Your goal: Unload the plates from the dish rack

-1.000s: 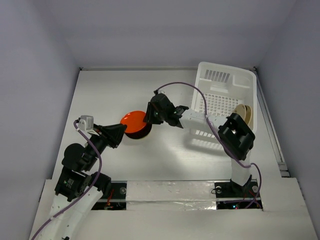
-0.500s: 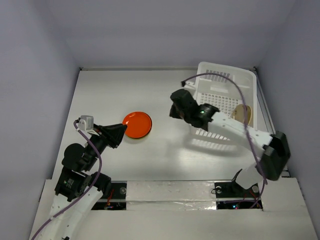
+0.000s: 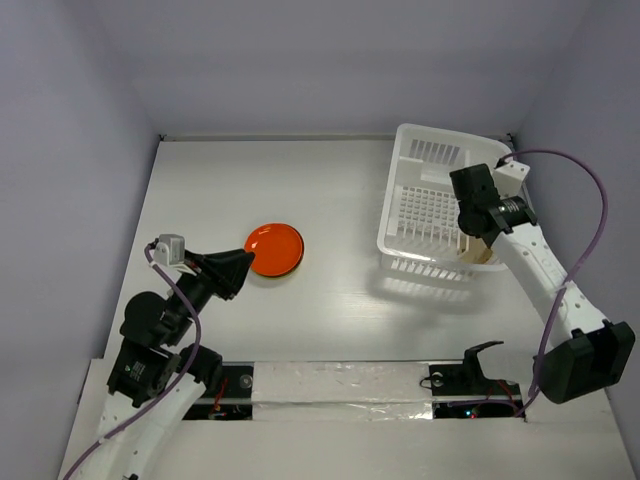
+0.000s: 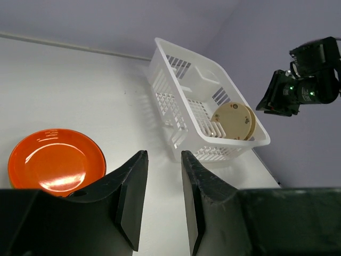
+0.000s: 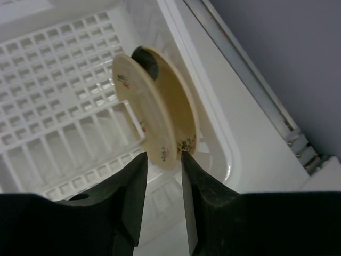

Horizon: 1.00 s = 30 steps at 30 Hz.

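Nearest to us, far to the left of the dish rack (image 3: 435, 150), the left gripper (image 4: 162, 160) hangs with its fingers a little apart. Nothing is between them. Just past it, an orange plate (image 4: 56, 160) lies flat on the table (image 3: 200, 180), well out of the rack on its left side. That one looks done.

Next comes the rack. Inside it, at the near end by the right wall, two cream plates (image 5: 141, 114) stand up on their edges, leaning close together. The gap between them looks dark. I cannot tell if there are more.

The right gripper (image 5: 163, 160) hangs above the rack, right over the cream plates. Its fingers are apart and hold nothing.

I think these plates are small and light, but hard and smooth, so they could slip. They might chip or break if they fall. The best place to grab looks like the top rim of the front cream plate, one finger on each face. The plates sit very close, so one finger must slide into the thin gap and not knock the next plate.
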Motion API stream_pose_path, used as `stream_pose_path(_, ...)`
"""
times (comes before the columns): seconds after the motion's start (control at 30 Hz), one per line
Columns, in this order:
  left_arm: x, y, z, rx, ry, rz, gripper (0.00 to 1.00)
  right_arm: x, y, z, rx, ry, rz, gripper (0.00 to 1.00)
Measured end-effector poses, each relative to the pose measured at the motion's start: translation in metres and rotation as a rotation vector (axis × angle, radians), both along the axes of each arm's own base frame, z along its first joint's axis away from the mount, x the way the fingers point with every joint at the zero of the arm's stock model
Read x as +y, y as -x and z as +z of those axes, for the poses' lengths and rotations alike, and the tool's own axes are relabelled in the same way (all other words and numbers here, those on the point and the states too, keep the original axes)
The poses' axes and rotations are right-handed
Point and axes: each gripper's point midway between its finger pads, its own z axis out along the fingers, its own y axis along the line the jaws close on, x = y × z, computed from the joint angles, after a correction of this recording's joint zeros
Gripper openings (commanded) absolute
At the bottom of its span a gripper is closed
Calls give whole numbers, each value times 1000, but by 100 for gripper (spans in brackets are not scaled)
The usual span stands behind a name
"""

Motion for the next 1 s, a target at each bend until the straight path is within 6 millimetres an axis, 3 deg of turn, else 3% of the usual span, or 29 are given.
stream_pose_path(0.37,-2,8,5,-25,13,-24,30,-29,1,-31,240,94,-5,32)
stream_pose_path(0.63,-1,11,8,-36,19,-27,30,-29,-8,-45,326,105,35,27)
stream_pose_path(1.0,-1,11,8,-38,20,-27,30,-27,-21,-51,366,118,47,30)
